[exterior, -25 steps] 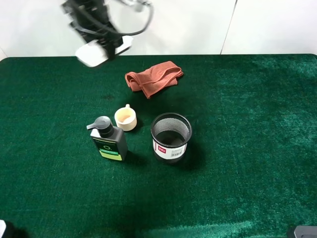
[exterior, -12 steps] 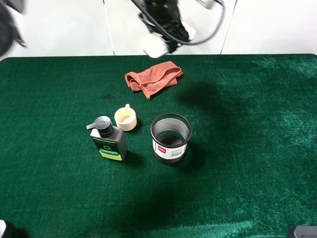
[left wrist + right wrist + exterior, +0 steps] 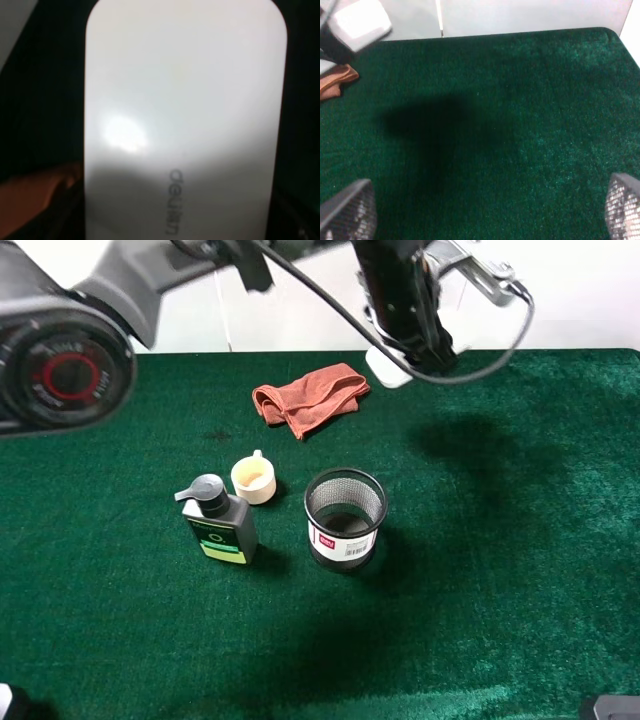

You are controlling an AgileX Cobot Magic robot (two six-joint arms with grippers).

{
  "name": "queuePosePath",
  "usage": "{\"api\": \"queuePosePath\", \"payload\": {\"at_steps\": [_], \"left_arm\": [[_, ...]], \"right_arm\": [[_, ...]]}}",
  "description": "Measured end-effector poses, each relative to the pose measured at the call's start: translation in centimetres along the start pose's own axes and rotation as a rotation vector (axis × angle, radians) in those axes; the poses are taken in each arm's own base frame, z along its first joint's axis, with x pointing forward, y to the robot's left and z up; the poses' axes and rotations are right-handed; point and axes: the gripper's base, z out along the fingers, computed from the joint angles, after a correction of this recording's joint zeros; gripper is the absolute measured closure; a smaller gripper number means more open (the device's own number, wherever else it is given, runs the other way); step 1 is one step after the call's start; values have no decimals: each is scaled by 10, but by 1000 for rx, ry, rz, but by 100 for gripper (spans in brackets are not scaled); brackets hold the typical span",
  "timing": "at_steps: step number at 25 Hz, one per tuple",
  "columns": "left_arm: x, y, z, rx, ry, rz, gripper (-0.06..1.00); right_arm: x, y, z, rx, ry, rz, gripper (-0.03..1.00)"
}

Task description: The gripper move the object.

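White case [image 3: 386,368] hangs above the worktop's [image 3: 520,540] far edge, just right of the cloth [image 3: 308,398], pinched by the left hand [image 3: 412,340]. Its long axis runs straight out from the wrist, rounded end toward the cloth. Right hand [image 3: 485,220] is spread wide.

Left wrist view: object [image 3: 185,115] blurred, cropped; from above, mostly hidden behind left gripper [image 3: 412,340].

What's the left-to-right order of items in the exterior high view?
Order: pump bottle → cream cup → mesh cup → white case, held up off the mat. The rust-red cloth spans the middle, so it is left out.
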Motion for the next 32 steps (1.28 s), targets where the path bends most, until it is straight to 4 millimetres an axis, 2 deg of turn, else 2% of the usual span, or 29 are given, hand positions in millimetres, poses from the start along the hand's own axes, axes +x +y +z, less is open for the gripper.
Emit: {"api": "queuePosePath", "payload": {"at_steps": [5, 9, 20, 32], "left_arm": [[0, -13, 23, 20, -40, 6, 32], [8, -20, 43, 33, -14, 9, 32], [24, -25, 75, 45, 34, 10, 32], [31, -27, 84, 52, 62, 11, 32]], "right_arm": [[0, 0, 0, 0, 0, 0, 27], [0, 0, 0, 0, 0, 0, 27], [0, 0, 0, 0, 0, 0, 27], [0, 0, 0, -2, 0, 1, 27]]}}
